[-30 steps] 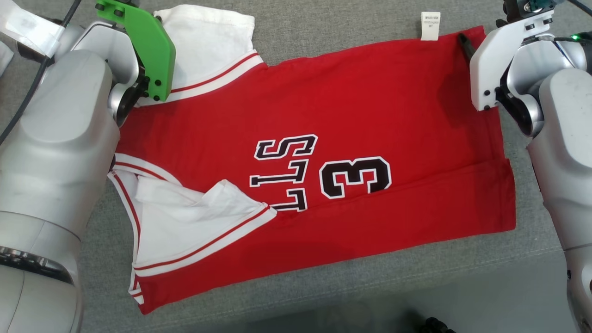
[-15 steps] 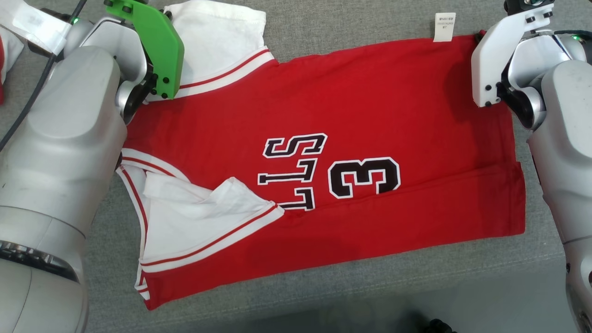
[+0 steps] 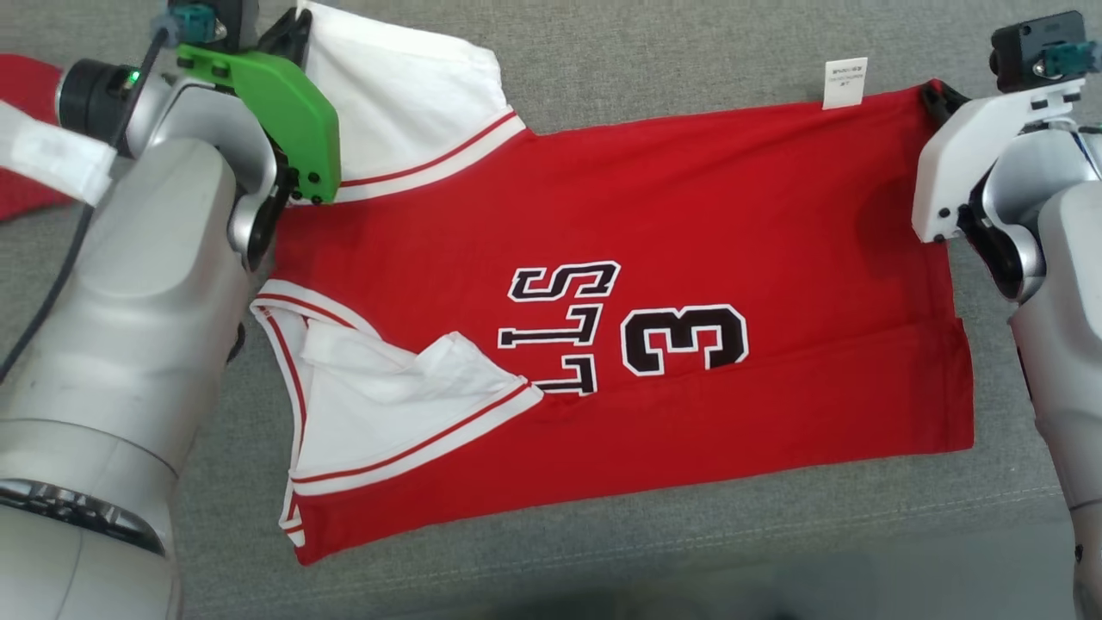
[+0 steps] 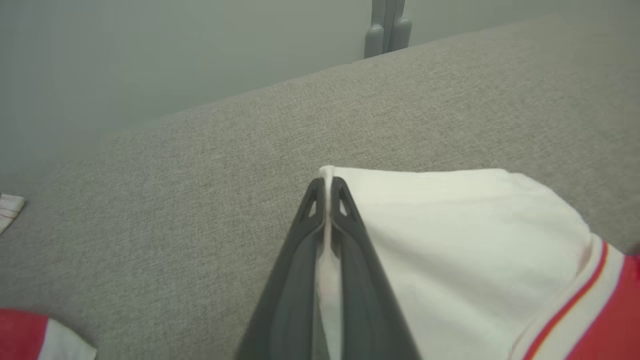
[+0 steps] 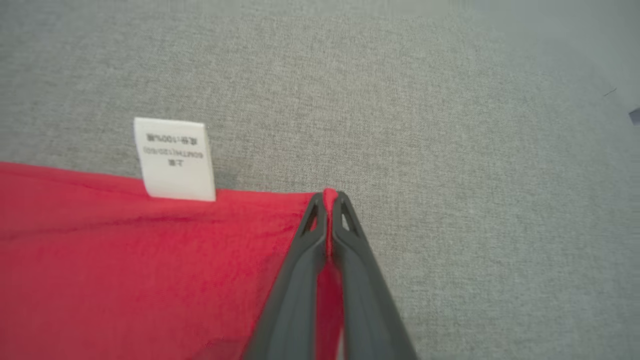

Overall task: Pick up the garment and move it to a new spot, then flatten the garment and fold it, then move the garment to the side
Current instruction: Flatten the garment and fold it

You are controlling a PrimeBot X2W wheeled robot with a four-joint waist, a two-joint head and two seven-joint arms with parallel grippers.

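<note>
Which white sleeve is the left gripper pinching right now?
The far sleeve, at the head view's top left: the left gripper is shut on its edge. The near sleeve lies crumpled and untouched, closer to the robot.

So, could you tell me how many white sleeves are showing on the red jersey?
2: the far sleeve, upper left in the head view, pinched by the left gripper; the near sleeve, lower left, lying loose.

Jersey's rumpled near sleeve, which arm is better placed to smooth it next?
Left, probably. The rumpled sleeve lies at the jersey's left end beside the left forearm; the right jaws grip the far right corner. The left jaws must first release the far sleeve.
</note>
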